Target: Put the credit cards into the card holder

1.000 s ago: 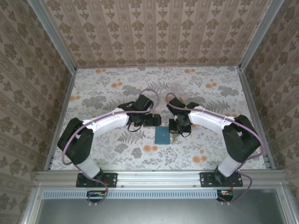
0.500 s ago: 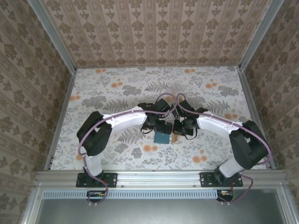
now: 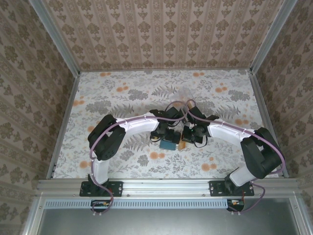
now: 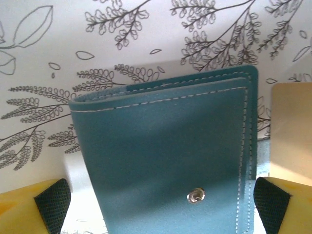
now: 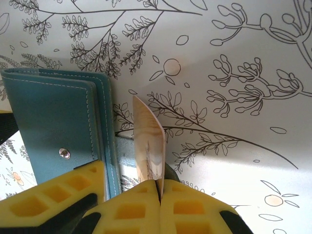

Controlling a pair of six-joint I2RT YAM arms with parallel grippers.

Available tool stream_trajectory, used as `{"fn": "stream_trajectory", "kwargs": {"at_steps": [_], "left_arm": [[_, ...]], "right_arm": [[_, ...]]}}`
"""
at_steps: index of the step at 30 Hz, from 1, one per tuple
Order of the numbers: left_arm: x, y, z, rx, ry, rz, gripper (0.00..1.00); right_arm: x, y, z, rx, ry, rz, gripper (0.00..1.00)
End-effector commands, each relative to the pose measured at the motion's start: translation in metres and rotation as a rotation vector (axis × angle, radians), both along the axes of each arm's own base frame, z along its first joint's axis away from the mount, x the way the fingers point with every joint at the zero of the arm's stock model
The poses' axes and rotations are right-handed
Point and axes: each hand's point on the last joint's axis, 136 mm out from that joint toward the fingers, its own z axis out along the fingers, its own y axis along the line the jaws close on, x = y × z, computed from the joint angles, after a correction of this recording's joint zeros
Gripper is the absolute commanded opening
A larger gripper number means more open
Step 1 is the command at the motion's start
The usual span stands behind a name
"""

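The closed blue wallet (image 4: 165,156) is laid flat on the surface (image 3: 122,88), with the left gripper (image 4: 161,207) spread around it. A tan card (image 5: 148,151) is pinched in the right gripper (image 5: 158,187), just right of the wallet.

- The teal card holder (image 4: 165,161) runs off the bottom edge of the left wrist view.
- A tan card (image 4: 291,126) is cut by that view's right edge.
- The right gripper (image 5: 158,192) clamps the tan card, hiding its lower end.
- From above, the tan card (image 3: 182,145) is a small sliver.

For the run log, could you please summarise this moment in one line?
left gripper: open, straddling closed teal card holder | right gripper: shut on tan credit card, beside holder, not inserted
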Motion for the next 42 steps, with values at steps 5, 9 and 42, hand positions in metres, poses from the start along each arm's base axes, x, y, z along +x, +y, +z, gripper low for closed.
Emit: {"fn": "stream_trajectory", "kwargs": {"at_steps": [5,9,42], "left_arm": [[0.002,0.011,-0.001,0.089,-0.031,0.019,1.0],[0.006,0.018,0.007,0.109,-0.066,0.031,0.97],[0.005,0.018,-0.004,0.094,-0.055,0.026,0.96]], "right_arm": [[-0.011,-0.016,-0.021,-0.084,0.054,-0.024,0.0],[-0.011,-0.02,-0.024,-0.113,0.064,-0.026,0.0],[-0.01,-0.028,-0.034,-0.177,0.085,-0.036,0.0]]}}
